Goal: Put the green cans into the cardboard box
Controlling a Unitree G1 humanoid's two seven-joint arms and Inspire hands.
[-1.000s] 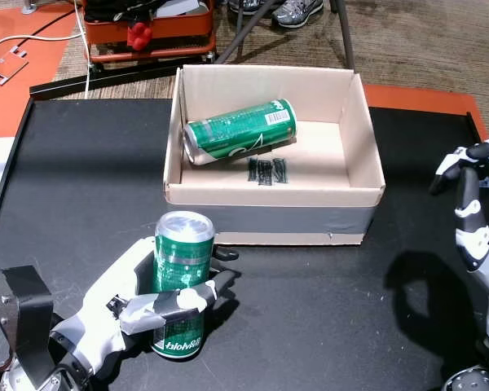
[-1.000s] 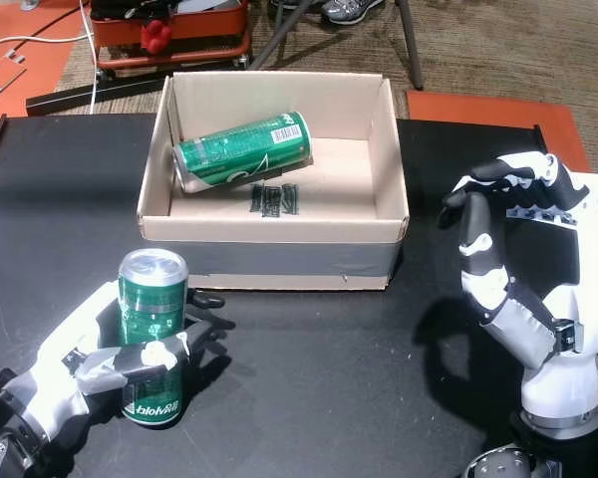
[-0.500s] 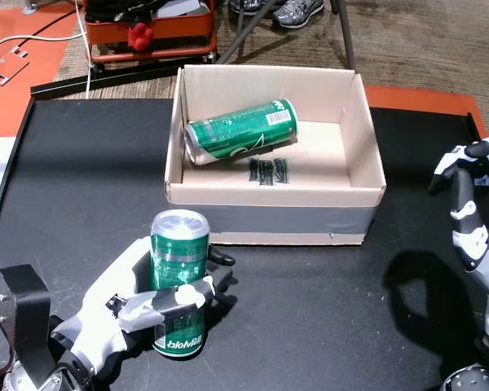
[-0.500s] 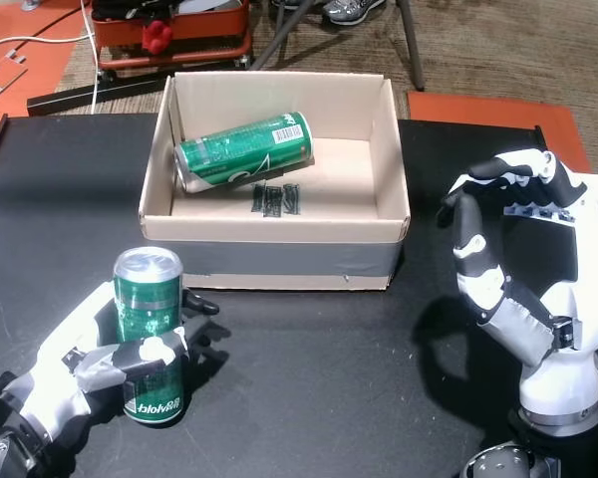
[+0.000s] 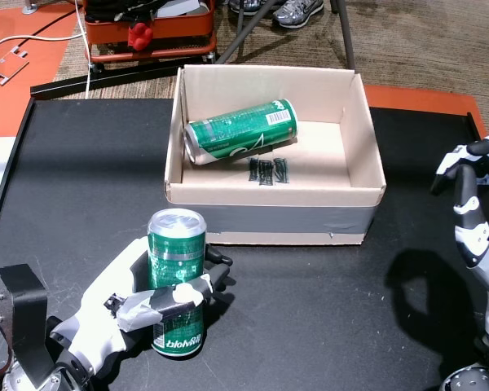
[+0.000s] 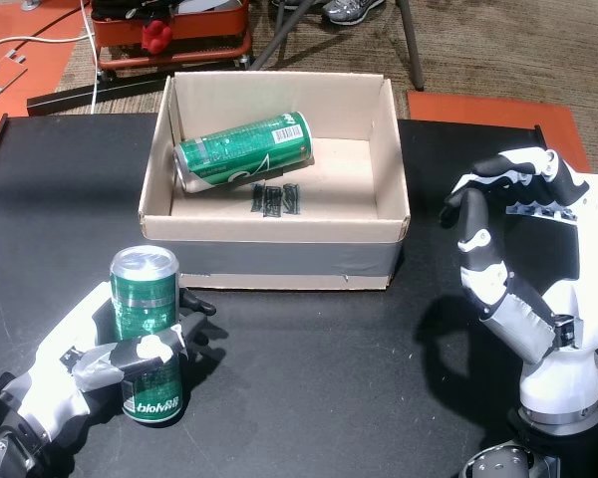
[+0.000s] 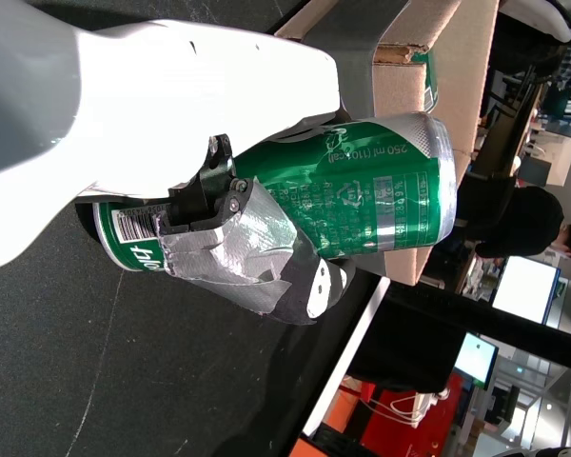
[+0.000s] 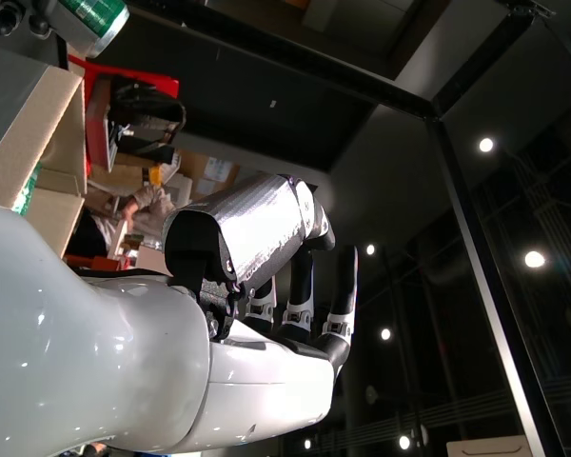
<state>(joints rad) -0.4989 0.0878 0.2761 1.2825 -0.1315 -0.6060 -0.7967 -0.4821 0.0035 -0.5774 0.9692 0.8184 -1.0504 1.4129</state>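
My left robot hand is wrapped around the upright green can, thumb taped across its front and fingers curled behind, as the left wrist view confirms with the can clamped against my palm. Over the last second the can has drifted slightly toward my left in both head views, and it looks to stand a little straighter; its base still appears to rest on the black table, though I cannot tell for sure whether it has lifted. I read this as the grip settling, not yet a carry. The cardboard box sits just beyond the can, with another green can already lying on its side inside. My right robot hand hovers well apart at the right, fingers curled and holding nothing, barely changed. The lift over the near wall remains ahead.
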